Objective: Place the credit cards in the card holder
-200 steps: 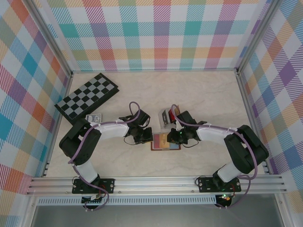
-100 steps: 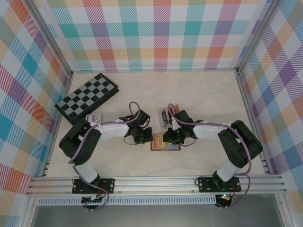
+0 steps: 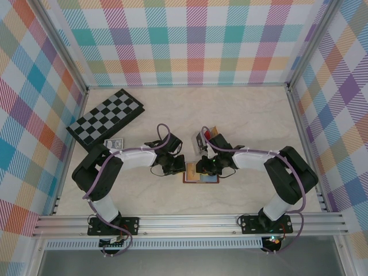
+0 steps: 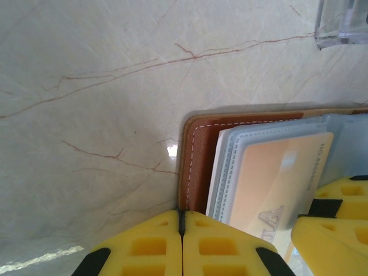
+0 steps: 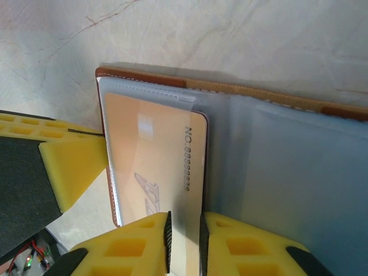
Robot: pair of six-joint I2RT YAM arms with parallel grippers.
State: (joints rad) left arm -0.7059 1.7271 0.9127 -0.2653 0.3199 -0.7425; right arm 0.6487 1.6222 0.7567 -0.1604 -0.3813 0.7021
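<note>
- Your right gripper [image 5: 184,230] is only partly open, with the near edge of the tan plastic credit card [image 5: 152,155] in it. The card lies on the open reddish-brown leather card holder [image 5: 144,77]. Most of it is tucked inside a clear plastic sleeve [image 5: 172,99] and only a strip along its near edge is out in the open.
- Biggest risk imo: you push and a card corner catches inside the sleeve instead of sliding further in. Thin plastic pushed by one edge will bow, then pop out of the fingers or skate off sideways.
- The jaws may have a bit of sleeve between them along with the card, though I can't tell for sure. If so, backing off could drag the card out again.
- Your left gripper [image 4: 181,230] has its fingers closed flat together, tips right at the holder's left-hand edge. I can't tell whether any leather is nipped or it's just bracing. If it's only bracing, a hard push could slide the whole holder along the marble-look table [image 4: 86,86].
- Both sets of yellow fingers are close together over the holder, so a sideways correction could bump them.
- The clear plastic tray [image 3: 201,140] with the other credit cards [image 3: 211,131] sits just beyond the holder's far edge. A wide swing of the right arm could knock it.
</note>
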